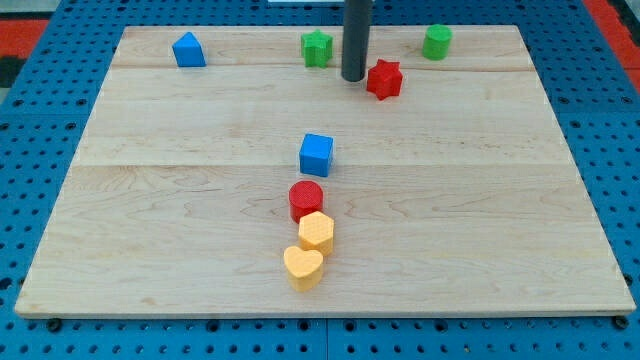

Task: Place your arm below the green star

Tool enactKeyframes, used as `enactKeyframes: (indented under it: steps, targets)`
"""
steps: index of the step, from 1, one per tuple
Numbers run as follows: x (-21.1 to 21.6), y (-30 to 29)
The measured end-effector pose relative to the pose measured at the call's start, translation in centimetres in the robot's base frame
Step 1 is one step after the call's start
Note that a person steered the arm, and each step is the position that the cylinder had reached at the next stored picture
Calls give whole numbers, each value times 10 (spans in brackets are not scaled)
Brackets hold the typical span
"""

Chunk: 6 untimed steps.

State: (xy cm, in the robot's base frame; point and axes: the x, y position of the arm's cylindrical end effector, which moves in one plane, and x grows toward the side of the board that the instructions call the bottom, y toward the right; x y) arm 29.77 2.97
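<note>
Down at the view's bottom edge, the wooden board [150, 250] comes closest to us, lying on a blue pegboard table [40, 200] that frames it on every side. My tip [353, 79] sits near the board's top, a bare rod end with no fingers to spread or close. The green star [317, 48] is just up and left of my tip, close but apart. The red star [384, 79] sits just right of my tip, a narrow gap between them. A green cylinder [436, 41] lies further right and up. A blue house-shaped block [188, 50] stands well left. Below my tip: blue cube [316, 154], then red cylinder [306, 199], yellow hexagon [316, 232] and yellow heart [303, 267], bunched together.
</note>
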Motion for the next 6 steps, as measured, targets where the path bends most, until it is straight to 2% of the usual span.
enactKeyframes:
  steps: [2,3,5,6]
  targets:
    - [-6,-56]
    - [1,-58]
    - [15,-30]
    - [18,7]
